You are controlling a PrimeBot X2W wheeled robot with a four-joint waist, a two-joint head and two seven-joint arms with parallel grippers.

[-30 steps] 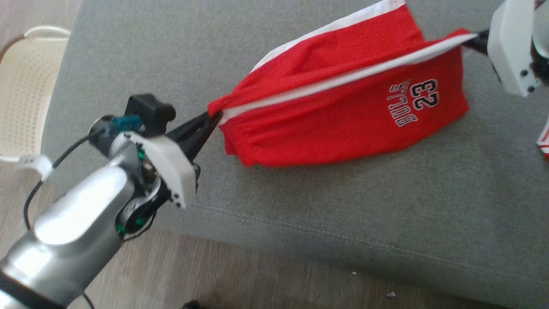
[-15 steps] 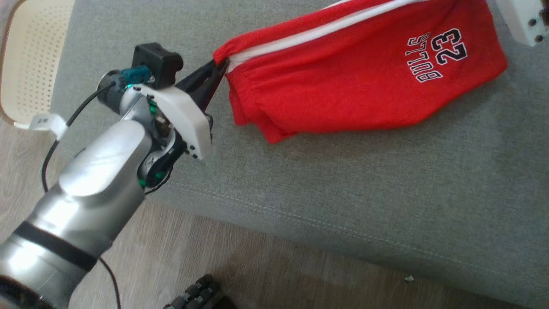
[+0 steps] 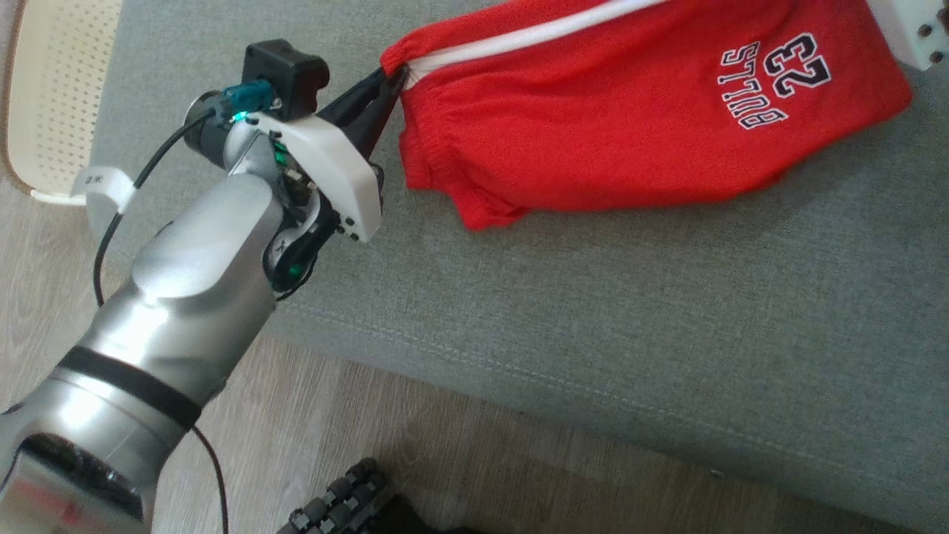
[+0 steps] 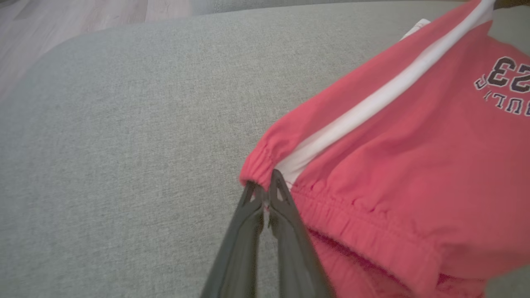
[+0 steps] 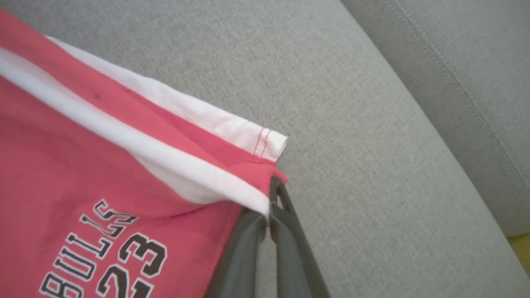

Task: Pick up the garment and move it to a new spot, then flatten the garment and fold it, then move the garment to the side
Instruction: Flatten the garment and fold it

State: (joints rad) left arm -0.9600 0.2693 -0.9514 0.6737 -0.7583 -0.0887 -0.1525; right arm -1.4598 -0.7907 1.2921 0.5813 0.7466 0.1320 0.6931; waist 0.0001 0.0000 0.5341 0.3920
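Note:
The garment point(image 3: 615, 126) is a pair of red shorts with a white side stripe and "BULLS 23" lettering, stretched out above a grey cushion point(image 3: 593, 311). My left gripper point(image 3: 393, 74) is shut on the elastic waistband corner point(image 4: 258, 174). My right gripper point(image 5: 271, 194) is shut on the hem corner where the white stripe ends. In the head view only a white piece of the right wrist point(image 3: 908, 30) shows at the top right. The shorts point(image 5: 103, 174) hang taut between the two grips, lower edge near the cushion.
A cream perforated basket point(image 3: 52, 96) stands on the wood floor point(image 3: 296, 445) left of the cushion. The cushion's front seam point(image 3: 556, 386) runs diagonally. A dark wheel point(image 3: 341, 504) of my base shows at the bottom. A second cushion point(image 5: 455, 62) lies behind.
The head camera has shifted, so the scene sits higher and further right. Both grippers still hold the shorts, which look pulled flatter, with less fabric bunched along the top stripe.

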